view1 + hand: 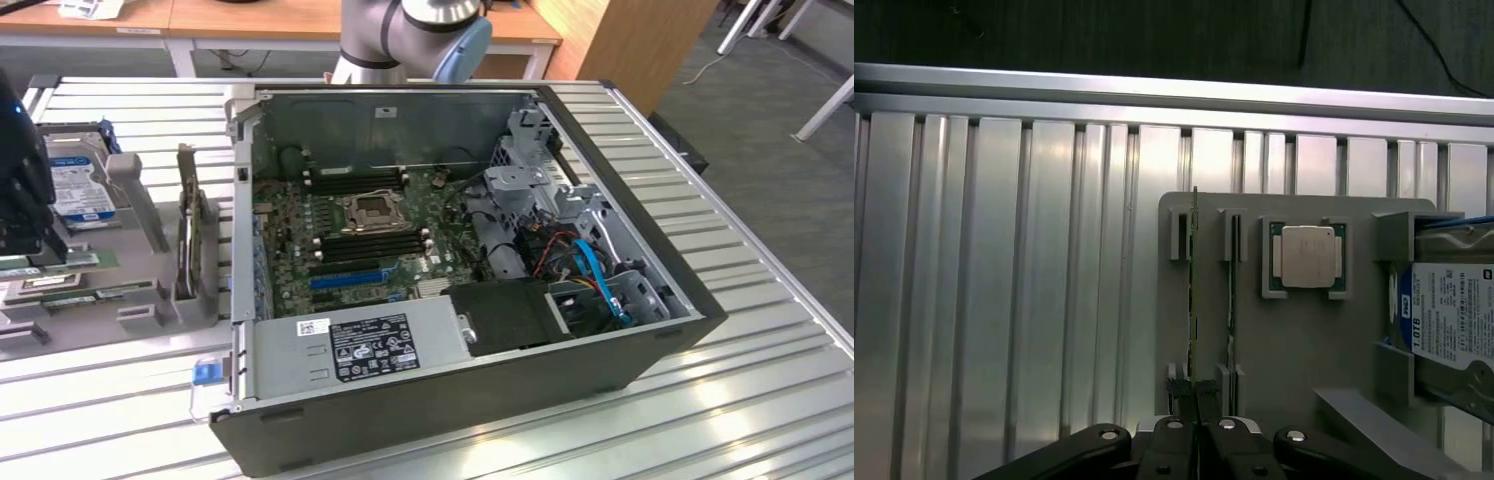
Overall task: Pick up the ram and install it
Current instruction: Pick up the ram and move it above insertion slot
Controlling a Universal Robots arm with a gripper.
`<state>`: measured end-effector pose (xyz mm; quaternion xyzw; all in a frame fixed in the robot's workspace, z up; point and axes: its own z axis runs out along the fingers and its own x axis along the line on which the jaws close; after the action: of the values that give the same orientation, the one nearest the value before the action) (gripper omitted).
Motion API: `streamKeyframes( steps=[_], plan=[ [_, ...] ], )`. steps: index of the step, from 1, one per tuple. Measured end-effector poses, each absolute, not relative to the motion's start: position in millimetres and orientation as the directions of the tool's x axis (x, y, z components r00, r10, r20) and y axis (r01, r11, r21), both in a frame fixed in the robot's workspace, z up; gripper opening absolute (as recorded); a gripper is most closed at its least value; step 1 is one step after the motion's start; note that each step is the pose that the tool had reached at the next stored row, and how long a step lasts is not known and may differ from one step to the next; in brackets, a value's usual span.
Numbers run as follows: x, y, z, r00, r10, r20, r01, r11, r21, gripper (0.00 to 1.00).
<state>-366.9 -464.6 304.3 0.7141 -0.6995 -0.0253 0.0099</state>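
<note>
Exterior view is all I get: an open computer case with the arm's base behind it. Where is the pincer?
Observer: The pincer hangs above a grey holder on the slatted table.
Operator: Is it carrying anything?
Observer: Seemingly not. Its tips are shut and in line with the ram, which stands on edge in the holder.
Operator: Is that the only stick there?
Observer: No, a second stick stands beside it, apart from it.
</note>
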Motion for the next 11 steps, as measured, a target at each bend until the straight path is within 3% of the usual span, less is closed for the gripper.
streamKeyframes(
  steps=[11],
  plan=[
    [-366.9,-464.6,331.9,0.017,-1.000,-0.022,-0.999,-0.018,0.050,0.12]
  ],
)
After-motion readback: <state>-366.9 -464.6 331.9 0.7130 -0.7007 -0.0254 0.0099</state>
